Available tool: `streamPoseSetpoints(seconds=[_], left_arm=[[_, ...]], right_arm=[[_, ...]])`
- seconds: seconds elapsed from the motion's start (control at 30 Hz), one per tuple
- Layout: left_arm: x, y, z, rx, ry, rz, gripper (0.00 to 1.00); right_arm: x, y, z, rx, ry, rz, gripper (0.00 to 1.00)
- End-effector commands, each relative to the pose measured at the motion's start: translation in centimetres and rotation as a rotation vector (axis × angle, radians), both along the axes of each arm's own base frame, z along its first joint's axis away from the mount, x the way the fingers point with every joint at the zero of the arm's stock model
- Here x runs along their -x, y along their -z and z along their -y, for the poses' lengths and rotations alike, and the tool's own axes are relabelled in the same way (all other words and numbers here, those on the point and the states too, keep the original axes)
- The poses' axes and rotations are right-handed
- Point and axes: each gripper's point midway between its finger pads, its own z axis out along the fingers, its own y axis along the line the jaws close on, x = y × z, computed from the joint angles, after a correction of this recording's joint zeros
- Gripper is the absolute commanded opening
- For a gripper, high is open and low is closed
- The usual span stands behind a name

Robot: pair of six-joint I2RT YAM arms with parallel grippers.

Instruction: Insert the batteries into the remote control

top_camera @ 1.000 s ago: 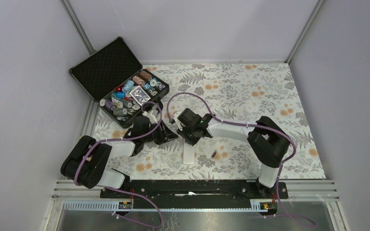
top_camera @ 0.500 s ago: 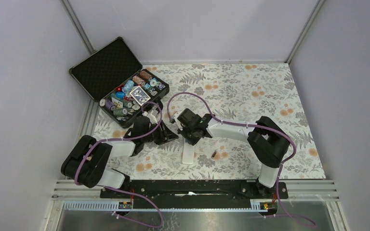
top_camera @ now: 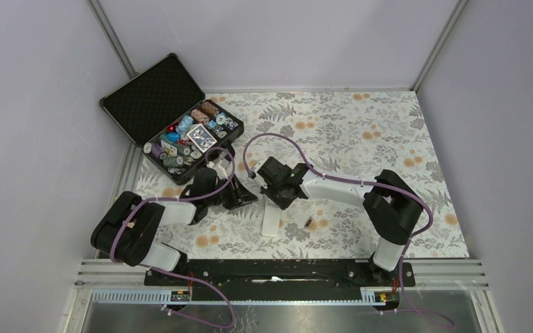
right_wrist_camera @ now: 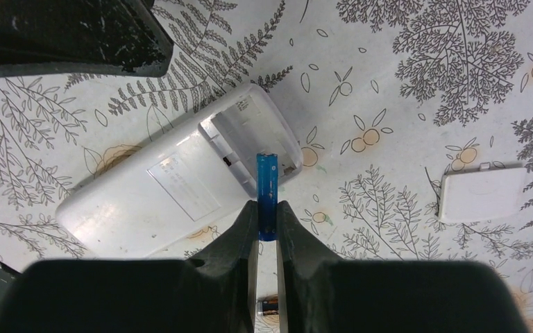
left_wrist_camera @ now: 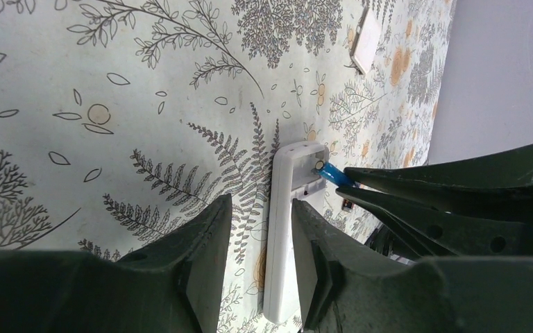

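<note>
Step in hand: seating the 1st battery. The right hand (right_wrist_camera: 267,232) pinches the blue battery (right_wrist_camera: 266,187) by 1 end between nearly closed fingers. The battery's free end points into the open bay (right_wrist_camera: 239,139) at the end of the remote (right_wrist_camera: 153,201), which lies back up on the table (top_camera: 361,132). The battery looks tilted, not yet lying flat in its slot.

The next move probably calls for pressing the free end against the contact, lowering the held end, then letting go. The remote may slide under that push.

The left hand (left_wrist_camera: 261,208) is partly open and holds nothing. It is low beside the remote, close enough to brace it but also crowding the right hand.

The dark battery (top_camera: 308,223) waits on the table just right of the remote. The cover (right_wrist_camera: 482,195) lies apart on the table. The case (top_camera: 154,97) of thread spools and small things stands open behind the left hand, clear of the work.
</note>
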Motion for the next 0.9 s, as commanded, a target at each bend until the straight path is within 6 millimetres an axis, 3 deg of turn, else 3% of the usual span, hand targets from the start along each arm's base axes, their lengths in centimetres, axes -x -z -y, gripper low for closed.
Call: streamPoseSetpoints(seconds=[0.0, 0.87], left_arm=[[-0.5, -1.1, 1.0, 0.040, 0.035, 0.047, 0.39], [0.0, -1.0, 1.6, 0.070, 0.052, 0.023, 0.38]], right_arm=[[-0.4, -1.3, -0.4, 0.005, -0.067, 0.040, 0.00], [-1.0, -0.2, -2.1, 0.029, -0.283, 0.038, 0.00]])
